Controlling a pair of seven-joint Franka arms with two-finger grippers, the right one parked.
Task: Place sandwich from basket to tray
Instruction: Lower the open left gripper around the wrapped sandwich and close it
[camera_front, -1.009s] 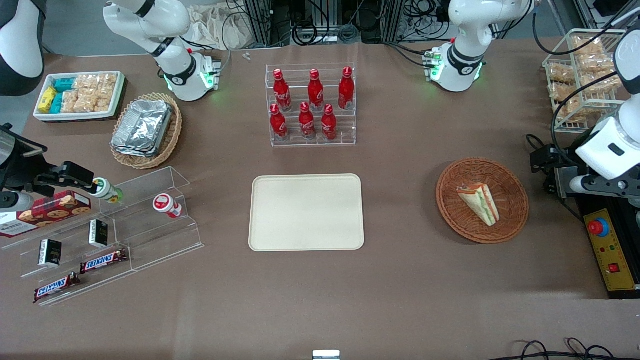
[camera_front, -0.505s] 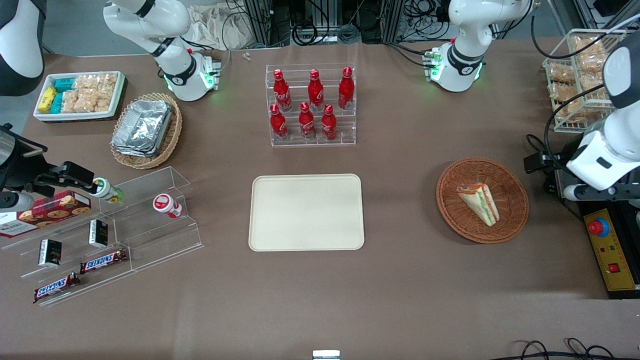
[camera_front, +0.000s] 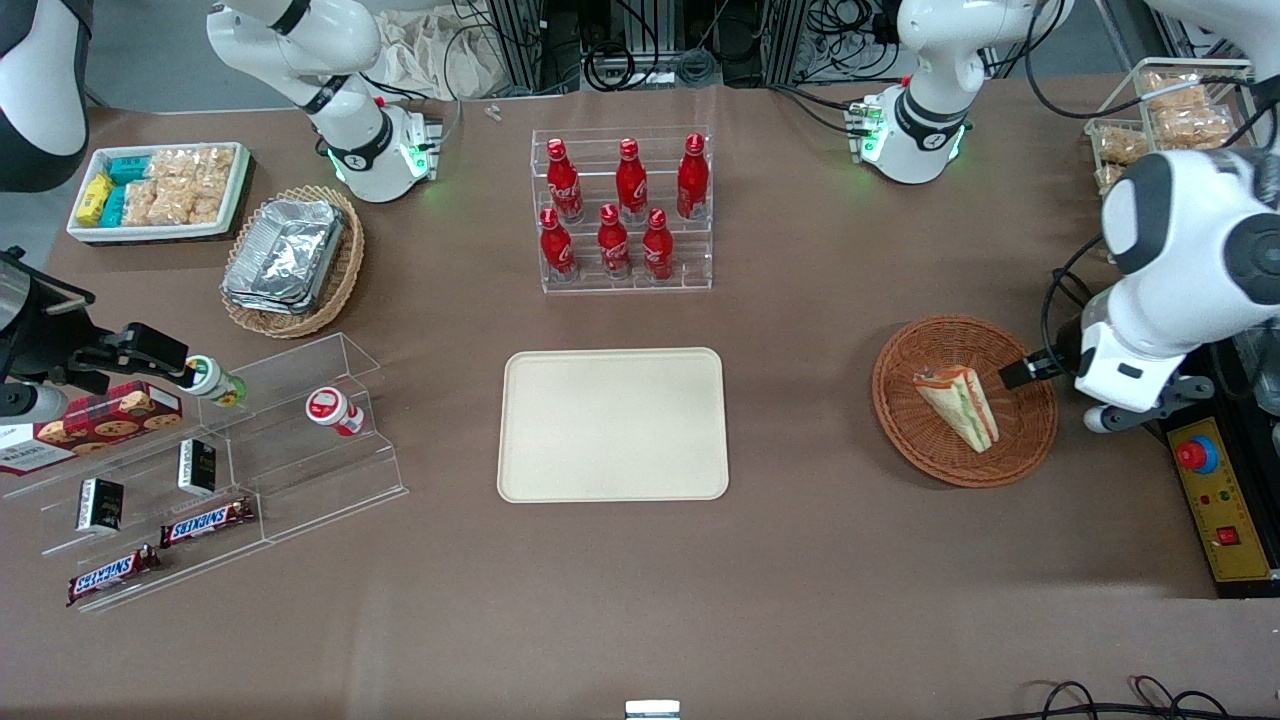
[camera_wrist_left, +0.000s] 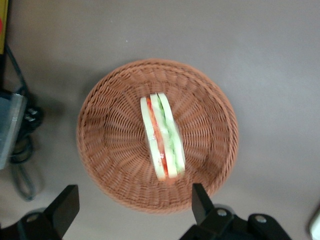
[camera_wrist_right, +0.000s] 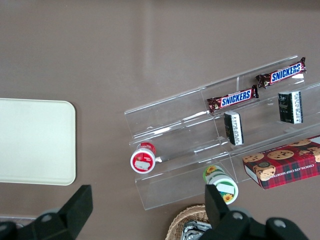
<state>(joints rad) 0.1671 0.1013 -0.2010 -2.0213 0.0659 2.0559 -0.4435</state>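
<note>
The sandwich (camera_front: 958, 405) (camera_wrist_left: 162, 137), a pale wedge with green and red filling, lies in the round reddish-brown basket (camera_front: 900, 420) (camera_wrist_left: 110, 150) toward the working arm's end of the table. My gripper (camera_front: 1030, 372) (camera_wrist_left: 132, 207) hovers open above the basket's rim, on the side toward the table's end. Its fingers are spread wide with nothing between them, and the sandwich lies just ahead of them. The cream tray (camera_front: 612, 424) (camera_wrist_right: 35, 140) lies bare at the table's middle, well apart from the basket.
A clear rack of red bottles (camera_front: 625, 215) stands farther from the camera than the tray. A yellow control box (camera_front: 1220, 500) and cables sit beside the basket at the table's end. A wire basket of snacks (camera_front: 1160, 120) stands farther off. Clear snack shelves (camera_front: 220, 450) lie toward the parked arm's end.
The arm has swung in from the table's end toward the basket, and the gripper has come over the basket's rim. The sandwich, basket and tray have not moved.
</note>
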